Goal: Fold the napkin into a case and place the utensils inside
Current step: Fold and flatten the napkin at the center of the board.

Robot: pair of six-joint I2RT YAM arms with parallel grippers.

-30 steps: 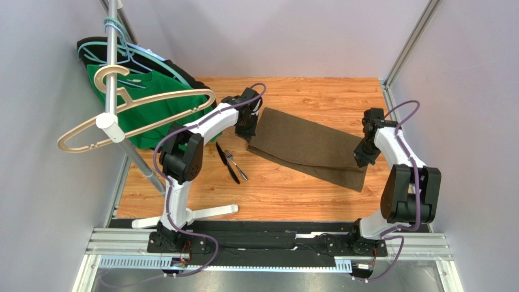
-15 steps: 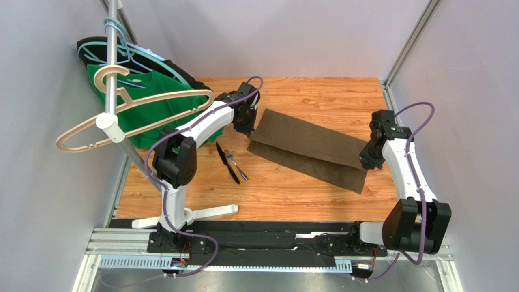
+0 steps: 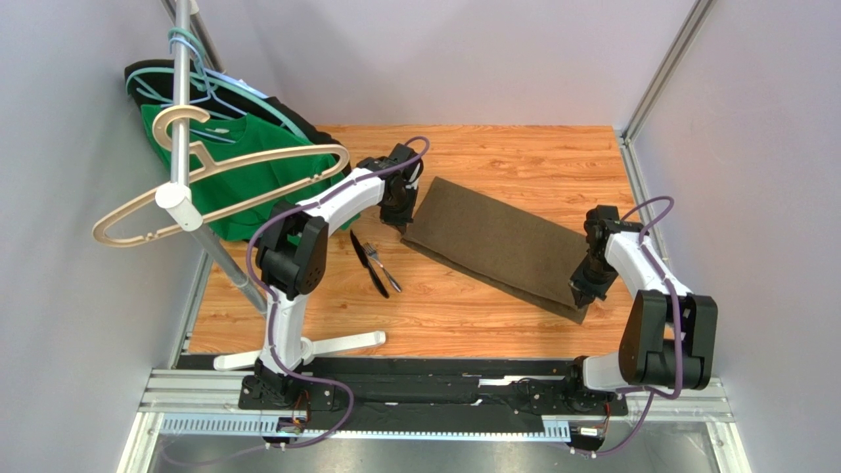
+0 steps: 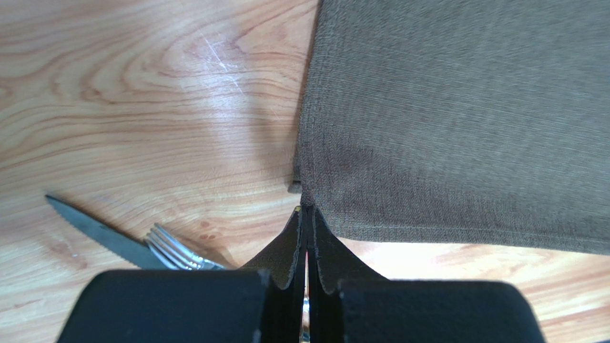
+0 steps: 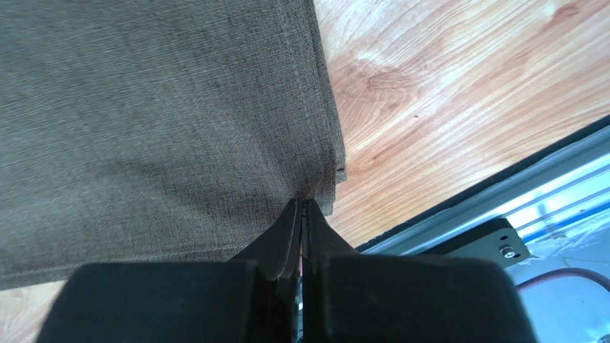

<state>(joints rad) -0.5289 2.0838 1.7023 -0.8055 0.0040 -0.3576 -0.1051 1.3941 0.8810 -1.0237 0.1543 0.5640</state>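
Note:
The olive-brown napkin lies folded over itself in a slanted band on the wooden table, its upper layer almost covering the lower one. My left gripper is shut, pinching the napkin's left corner. At the band's right near corner, my right gripper is shut on the cloth. The utensils lie left of the napkin: a dark-handled knife and a fork. The left wrist view shows the knife blade and fork tines just beside my fingers.
A clothes rack pole with hangers, a green shirt and a black garment stands at the back left. Its white foot lies on the table near the left arm's base. A metal rail runs along the near edge.
The right gripper has drawn the napkin's upper layer toward the near side, so less of the lower layer shows. The right gripper came nearer; the left barely moved. The utensils stayed put.

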